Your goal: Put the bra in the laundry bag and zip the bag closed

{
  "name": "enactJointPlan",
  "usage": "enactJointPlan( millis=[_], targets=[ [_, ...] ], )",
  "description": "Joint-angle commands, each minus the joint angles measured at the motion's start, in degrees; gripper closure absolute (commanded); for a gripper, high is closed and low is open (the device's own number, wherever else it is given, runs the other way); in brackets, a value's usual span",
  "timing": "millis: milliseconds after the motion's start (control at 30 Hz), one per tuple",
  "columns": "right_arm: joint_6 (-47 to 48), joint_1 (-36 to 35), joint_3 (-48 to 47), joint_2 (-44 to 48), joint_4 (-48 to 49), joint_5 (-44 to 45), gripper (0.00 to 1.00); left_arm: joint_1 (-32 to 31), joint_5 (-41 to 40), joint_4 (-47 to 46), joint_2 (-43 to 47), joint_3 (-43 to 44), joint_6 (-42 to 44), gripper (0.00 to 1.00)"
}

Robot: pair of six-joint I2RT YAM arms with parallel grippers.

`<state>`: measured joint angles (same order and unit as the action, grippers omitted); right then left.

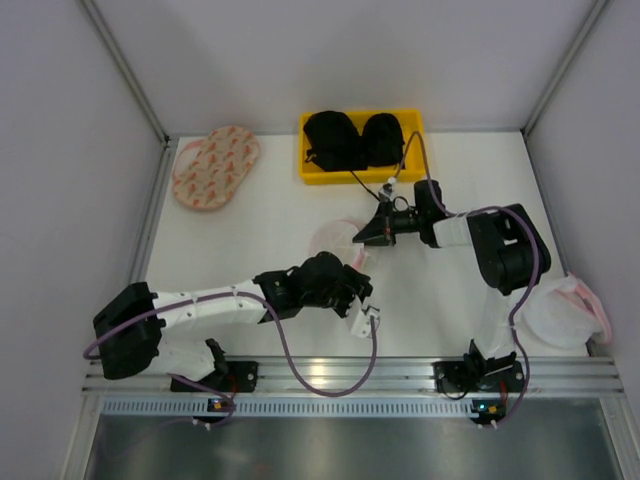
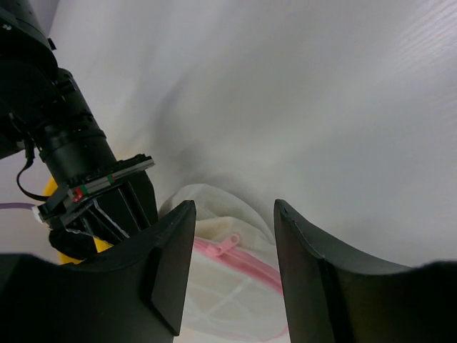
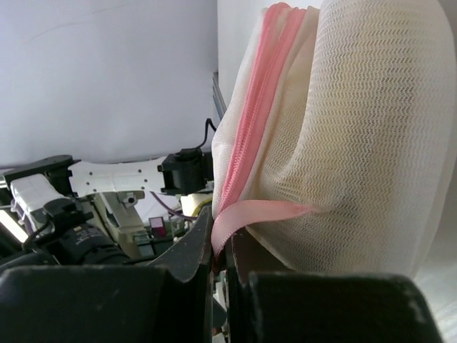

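The laundry bag (image 1: 331, 240), a round white mesh pouch with a pink zip rim, lies at the table's middle. My right gripper (image 1: 363, 237) is shut on a pink fabric loop (image 3: 264, 212) at the bag's edge (image 3: 357, 143), its jaws (image 3: 221, 246) pinching the loop. My left gripper (image 1: 350, 268) is just in front of the bag and is open. Its fingers (image 2: 234, 209) frame the pink zip pull (image 2: 230, 245) without touching it. Pale yellow fabric (image 2: 214, 227) shows through the mesh (image 2: 228, 286), seemingly the bra inside.
A yellow tray (image 1: 412, 150) with two black bras stands at the back. An oval pinkish bag (image 1: 215, 166) lies back left. Another white mesh bag (image 1: 560, 310) sits by the right arm's base. Grey walls close in both sides.
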<state>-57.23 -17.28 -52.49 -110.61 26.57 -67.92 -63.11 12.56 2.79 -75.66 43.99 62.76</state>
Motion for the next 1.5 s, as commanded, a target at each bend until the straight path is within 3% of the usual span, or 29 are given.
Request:
enactJointPlan(
  millis=[0, 667, 967, 1133, 1233, 1467],
  targets=[
    [-5.0, -1.53, 0.89, 3.73, 8.5, -0.19, 1.0, -0.26, -2.97, -12.88, -1.5, -1.88, 6.48, 0.46],
    [-6.58, -2.67, 4.85, 5.84, 9.29, -2.22, 1.0, 1.15, -7.02, -21.95, -0.89, -12.17, 14.31, 0.48],
    [-7.72, -2.94, 6.43, 7.42, 10.35, -2.57, 1.0, 1.68, -7.55, -22.04, -1.51, -11.29, 15.55, 0.49],
    [-7.28, -2.85, 6.79, 8.03, 10.7, -3.01, 1.0, 1.68, -8.42, -21.77, -1.86, -10.24, 16.6, 0.55],
    [-2.11, -2.76, 6.26, 8.91, 4.47, -2.04, 1.0, 1.59, -7.9, -20.89, -1.25, -9.53, 17.3, 0.56],
    [-1.83, -2.85, 6.69, 9.97, 3.31, -0.81, 1.0, 1.59, -10.09, -17.9, -0.63, -8.66, 18.71, 0.58]
  ],
)
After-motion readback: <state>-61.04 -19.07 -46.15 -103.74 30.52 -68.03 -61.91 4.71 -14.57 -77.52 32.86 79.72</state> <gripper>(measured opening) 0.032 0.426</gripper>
